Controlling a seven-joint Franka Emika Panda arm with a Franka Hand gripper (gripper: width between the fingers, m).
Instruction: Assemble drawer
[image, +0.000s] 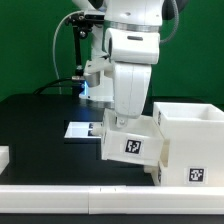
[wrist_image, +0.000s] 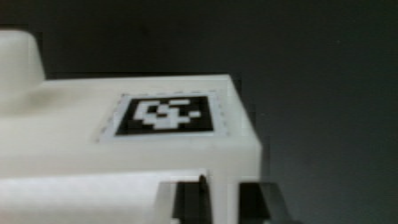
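My gripper (image: 126, 121) reaches down from the white arm and is shut on the wall of a small white drawer tray (image: 135, 146), which it holds tilted above the table. The tray's black-and-white tag faces the exterior camera. The tray's corner is right against the large white box shell (image: 190, 140) at the exterior view's right; I cannot tell whether they touch. In the wrist view the black fingertips (wrist_image: 192, 198) clamp a thin white wall, with my gripper (wrist_image: 222, 200) centred on it, and the tray's tagged face (wrist_image: 166, 115) lies beyond.
The marker board (image: 84, 130) lies flat on the black table behind the tray. A long white bar (image: 60, 190) edges the table's front. A white piece (image: 3, 157) shows at the exterior view's left edge. A green wall stands behind.
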